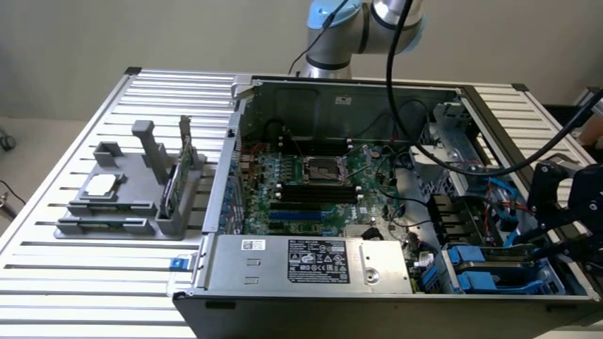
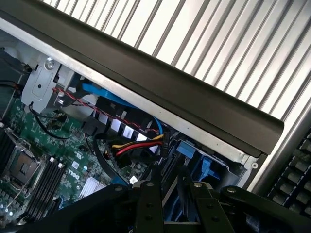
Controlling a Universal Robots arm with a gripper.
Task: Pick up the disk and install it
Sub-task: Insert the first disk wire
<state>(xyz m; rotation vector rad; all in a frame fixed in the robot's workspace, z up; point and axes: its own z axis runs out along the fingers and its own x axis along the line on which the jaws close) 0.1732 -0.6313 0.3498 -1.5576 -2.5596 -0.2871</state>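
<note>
Wrist view: I see the end effector [image 2: 174, 193] near the blue-framed disk [image 2: 195, 161] inside the computer case [image 2: 146, 73]; I cannot tell its grip state.

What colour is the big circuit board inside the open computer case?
The circuit board is green, with black slots and a silver socket; the exterior view shows it best.

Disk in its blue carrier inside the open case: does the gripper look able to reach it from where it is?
Probably yes. The gripper hangs close above the disk, the case is open on top, and nothing covers the disk. Cables run close beside it and might snag.
</note>
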